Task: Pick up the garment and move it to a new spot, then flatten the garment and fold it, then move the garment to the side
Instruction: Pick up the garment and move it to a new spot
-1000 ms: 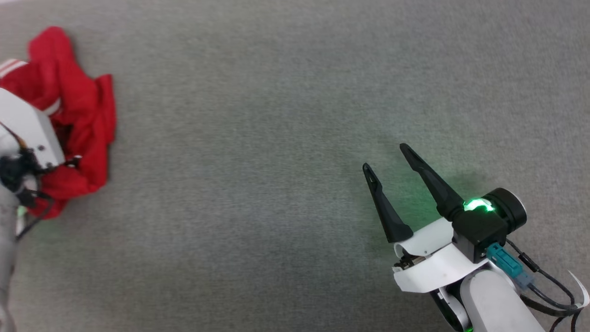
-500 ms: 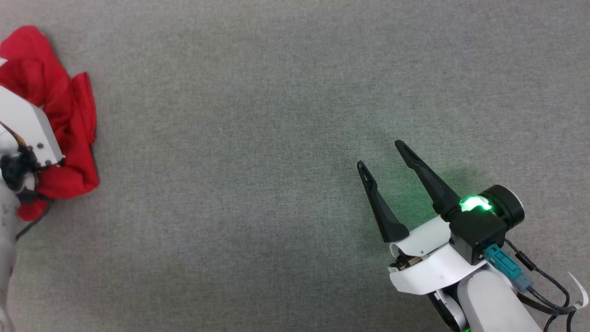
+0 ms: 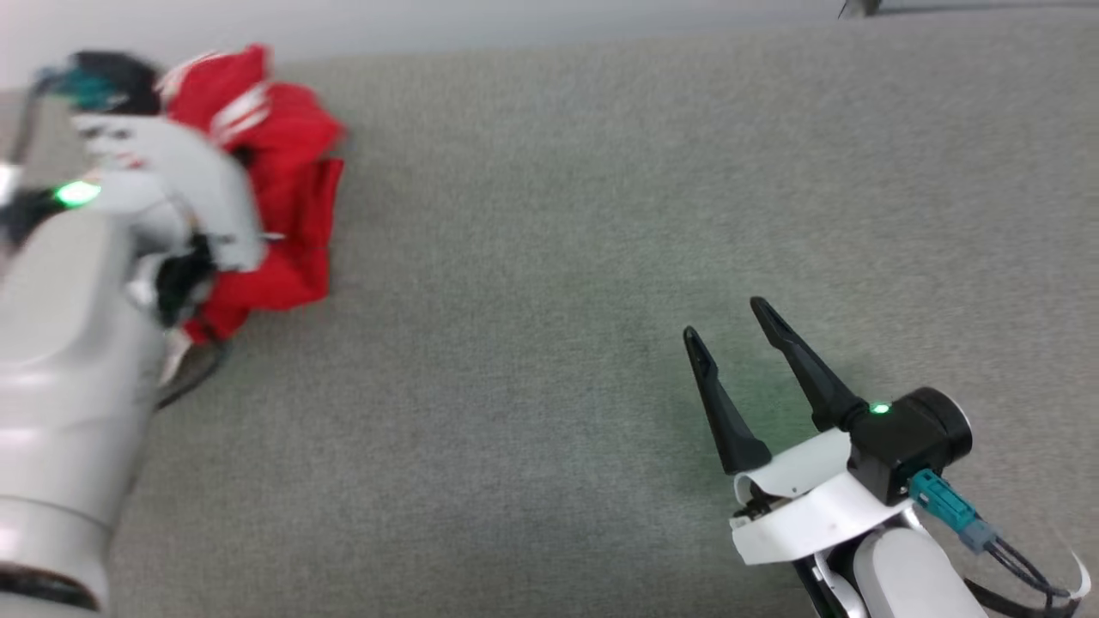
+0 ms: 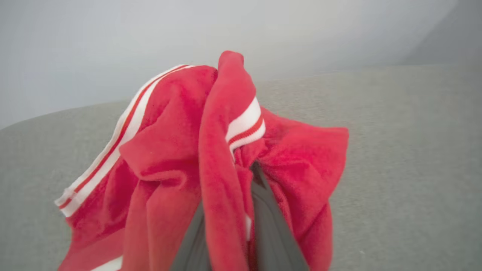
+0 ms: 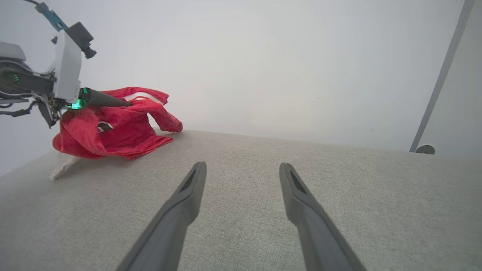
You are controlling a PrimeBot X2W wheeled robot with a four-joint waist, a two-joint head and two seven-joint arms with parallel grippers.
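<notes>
The garment [image 3: 292, 197] is a crumpled red shirt with white striped trim, at the far left of the grey surface. My left gripper [image 5: 126, 103] is shut on a bunch of its cloth. In the left wrist view the red folds [image 4: 169, 150] wrap over both dark fingers [image 4: 271, 226]. In the right wrist view the garment [image 5: 120, 131] hangs from that gripper, its lower edge still touching the surface. My right gripper [image 3: 725, 319] stands open at the lower right, well away from the cloth, with nothing between its fingers [image 5: 180, 210].
The grey fabric surface [image 3: 549, 257] stretches wide between the two arms. Its far edge meets a pale wall along the top of the head view. A grey pole [image 5: 440, 75] with a small round foot [image 5: 425, 149] stands beyond the surface at the right.
My left gripper has shut on the garment and raised the bunched cloth. The head camera has shifted, so the far edge now shows. The right gripper stays open in place.
</notes>
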